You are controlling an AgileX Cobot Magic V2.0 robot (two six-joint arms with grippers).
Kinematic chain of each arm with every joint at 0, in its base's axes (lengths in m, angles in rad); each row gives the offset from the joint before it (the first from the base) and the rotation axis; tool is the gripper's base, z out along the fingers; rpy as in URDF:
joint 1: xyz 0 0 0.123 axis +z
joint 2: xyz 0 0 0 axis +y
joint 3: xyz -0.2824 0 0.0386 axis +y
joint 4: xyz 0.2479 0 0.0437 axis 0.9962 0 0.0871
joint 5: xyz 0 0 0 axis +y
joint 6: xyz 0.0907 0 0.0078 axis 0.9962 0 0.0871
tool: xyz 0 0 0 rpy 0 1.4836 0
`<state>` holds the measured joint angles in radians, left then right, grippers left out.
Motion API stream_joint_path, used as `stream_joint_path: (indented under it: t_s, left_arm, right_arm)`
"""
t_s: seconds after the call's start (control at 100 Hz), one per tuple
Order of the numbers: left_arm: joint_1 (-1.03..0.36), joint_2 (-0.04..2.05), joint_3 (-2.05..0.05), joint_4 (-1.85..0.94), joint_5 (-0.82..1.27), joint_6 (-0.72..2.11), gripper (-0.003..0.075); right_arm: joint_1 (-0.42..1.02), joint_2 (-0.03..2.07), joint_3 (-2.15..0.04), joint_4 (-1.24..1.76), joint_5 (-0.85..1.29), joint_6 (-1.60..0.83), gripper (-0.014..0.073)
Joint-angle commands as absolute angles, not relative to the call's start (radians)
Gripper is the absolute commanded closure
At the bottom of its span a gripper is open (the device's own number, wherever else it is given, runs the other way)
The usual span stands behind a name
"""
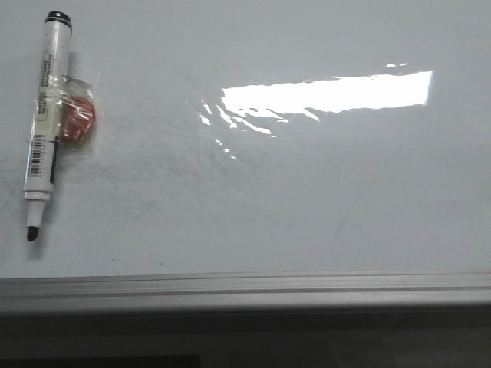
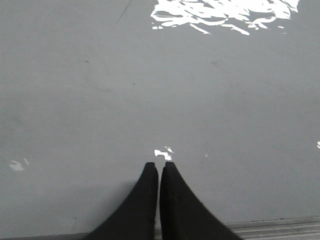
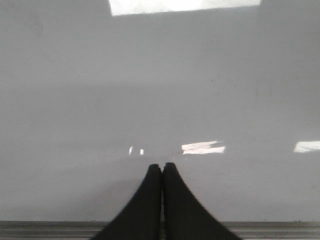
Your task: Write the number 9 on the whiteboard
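The whiteboard (image 1: 307,199) is glossy white with faint grey wipe marks and a bright glare patch; no number 9 shows on it. A marker (image 1: 46,123) with a white barrel, black cap end and bare black tip lies at the board's far left, tip toward the near edge, with an orange-red piece (image 1: 78,116) taped to it in clear wrap. My left gripper (image 2: 159,164) is shut and empty over bare board near the frame edge. My right gripper (image 3: 161,165) is shut and empty, also over bare board. Neither gripper shows in the front view.
The board's grey metal frame (image 1: 245,287) runs along the near edge, with a dark area below it. The frame also shows in the left wrist view (image 2: 280,227) and the right wrist view (image 3: 50,229).
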<state>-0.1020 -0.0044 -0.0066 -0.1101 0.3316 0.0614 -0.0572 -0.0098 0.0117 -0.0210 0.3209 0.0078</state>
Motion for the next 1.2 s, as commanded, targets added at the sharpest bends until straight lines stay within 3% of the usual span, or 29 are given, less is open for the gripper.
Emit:
stream_joint_path:
  t_s: [0.0,1.19]
  left_arm:
    - [-0.111,-0.032,0.033,-0.111,0.284,0.060,0.0741]
    - [-0.111,-0.032,0.033,-0.104,0.208,0.060,0.0741]
  right_arm:
    - [-0.061,-0.033,0.023,-0.022,0.298,0.000,0.0658]
    - [-0.061,-0.033,0.023,-0.022,0.241,0.000,0.0658]
